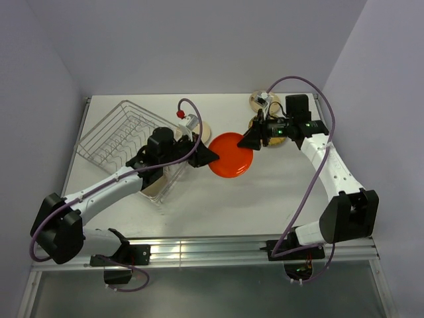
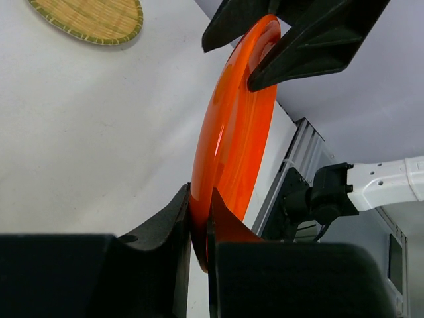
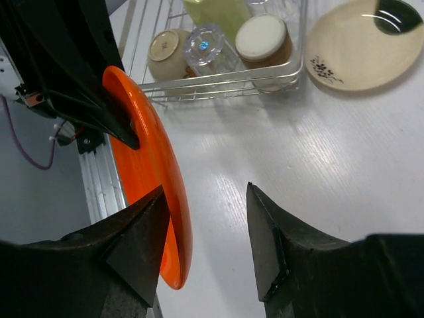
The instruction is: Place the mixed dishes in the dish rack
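Between the two arms, above the table (image 3: pixel 318 165), the left gripper (image 2: pixel 201 199) is pressed onto the rim of the orange round plate (image 2: pixel 232 132). The plate is held roughly flat, clear of the surface. The right gripper (image 3: pixel 205 192) straddles the opposite rim with its jaws spread. One finger lies right beside the plate, and the other is well apart from it.

This reads as a handover, with the left side now carrying the weight. To do it well, the right arm should close on the rim before the left lets go. The left pinch is narrow on a glossy edge, so it should move slowly and keep the plate level. Later it can be turned to drop edge-first between the prongs.

The dish rack (image 1: pixel 116 136) sits just behind the left arm, toward the far left. Its pronged half shows no plate from above. Its other end holds a pale yellow mug (image 3: pixel 215 10), a clear glass (image 3: pixel 205 45), a small upturned cup (image 3: pixel 165 54) and a brown-sided cup (image 3: pixel 265 40). These are probably all inverted, though the crop hides much.

A cream patterned plate (image 3: pixel 344 50) lies outside the basket, and a tan woven-look plate (image 2: pixel 89 16) lies flat on the table.
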Controlling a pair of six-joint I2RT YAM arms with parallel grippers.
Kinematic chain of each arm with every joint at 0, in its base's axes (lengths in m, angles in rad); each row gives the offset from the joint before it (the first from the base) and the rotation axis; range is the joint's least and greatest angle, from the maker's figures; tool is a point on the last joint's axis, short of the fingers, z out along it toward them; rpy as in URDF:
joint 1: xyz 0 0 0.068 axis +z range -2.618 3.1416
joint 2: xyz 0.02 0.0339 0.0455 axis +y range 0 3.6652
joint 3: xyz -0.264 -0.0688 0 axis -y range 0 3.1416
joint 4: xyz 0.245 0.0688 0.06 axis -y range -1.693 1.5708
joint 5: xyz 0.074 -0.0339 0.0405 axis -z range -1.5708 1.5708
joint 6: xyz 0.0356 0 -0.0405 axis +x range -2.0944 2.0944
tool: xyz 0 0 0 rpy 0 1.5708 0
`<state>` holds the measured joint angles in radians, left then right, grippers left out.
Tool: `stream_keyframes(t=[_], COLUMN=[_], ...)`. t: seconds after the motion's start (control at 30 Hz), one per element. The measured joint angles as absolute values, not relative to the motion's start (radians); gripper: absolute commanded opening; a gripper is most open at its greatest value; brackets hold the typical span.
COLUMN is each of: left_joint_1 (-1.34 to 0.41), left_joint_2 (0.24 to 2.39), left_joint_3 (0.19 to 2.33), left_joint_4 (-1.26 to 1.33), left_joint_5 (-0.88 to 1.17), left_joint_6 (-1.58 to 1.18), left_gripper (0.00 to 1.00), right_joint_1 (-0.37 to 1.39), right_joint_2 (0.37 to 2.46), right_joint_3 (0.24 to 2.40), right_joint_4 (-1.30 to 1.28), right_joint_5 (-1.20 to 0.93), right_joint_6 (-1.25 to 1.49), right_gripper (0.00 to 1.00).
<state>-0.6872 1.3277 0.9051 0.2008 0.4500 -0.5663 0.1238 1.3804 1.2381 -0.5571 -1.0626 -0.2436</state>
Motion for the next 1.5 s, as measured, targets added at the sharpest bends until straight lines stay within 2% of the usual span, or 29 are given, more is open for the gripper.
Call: stream_keyframes(t=[0.2,0.3,0.33,0.4,0.43,0.5,0.53,0.63,0.67,0.73,0.77,0.83,0.87,1.07,1.17,1.5], left_joint_1=[-0.687,-0.687,-0.687,-0.686,-0.685,-0.684,-0.684,-0.683,-0.683,-0.676,-0.670,-0.657,-0.651,-0.620,-0.615,-0.614], left_joint_2=[1.301,1.296,1.296,1.296,1.296,1.295,1.293,1.288,1.285,1.262,1.246,1.192,1.162,0.933,0.844,0.629], left_joint_3=[0.879,0.868,0.866,0.860,0.858,0.854,0.854,0.854,0.854,0.854,0.852,0.850,0.850,0.865,0.901,0.932], left_joint_4=[0.220,0.223,0.221,0.222,0.223,0.224,0.226,0.226,0.226,0.220,0.216,0.199,0.189,0.034,-0.069,-0.264], left_joint_5=[0.457,0.457,0.456,0.450,0.450,0.458,0.457,0.456,0.456,0.450,0.444,0.419,0.406,0.247,0.134,-0.168], left_joint_6=[-0.565,-0.564,-0.565,-0.565,-0.565,-0.562,-0.562,-0.561,-0.560,-0.560,-0.558,-0.553,-0.548,-0.474,-0.434,-0.404], left_gripper=[0.00,0.00,0.00,0.00,0.00,0.00,0.01,0.27,0.40,0.50,0.59,0.64,0.70,0.82,0.84,0.86], right_joint_1=[0.157,0.168,0.171,0.176,0.178,0.179,0.179,0.179,0.179,0.179,0.179,0.179,0.179,0.204,0.267,0.624], right_joint_2=[1.428,1.450,1.457,1.471,1.475,1.480,1.481,1.481,1.481,1.479,1.477,1.472,1.469,1.470,1.488,1.769], right_joint_3=[1.265,1.286,1.293,1.308,1.313,1.322,1.324,1.332,1.335,1.335,1.335,1.336,1.337,1.419,1.501,1.901], right_joint_4=[-0.606,-0.656,-0.675,-0.713,-0.729,-0.758,-0.764,-0.781,-0.779,-0.770,-0.759,-0.730,-0.715,-0.627,-0.566,-0.380], right_joint_5=[-1.122,-1.147,-1.155,-1.175,-1.182,-1.185,-1.187,-1.189,-1.195,-1.195,-1.192,-1.187,-1.182,-1.107,-1.008,-0.425], right_joint_6=[-0.321,-0.377,-0.396,-0.434,-0.450,-0.479,-0.492,-0.508,-0.510,-0.508,-0.502,-0.481,-0.467,-0.374,-0.307,-0.095], right_gripper=[0.51,0.38,0.28,0.20,0.08,0.00,0.00,0.00,0.00,0.00,0.00,0.00,0.00,0.00,0.00,0.00])
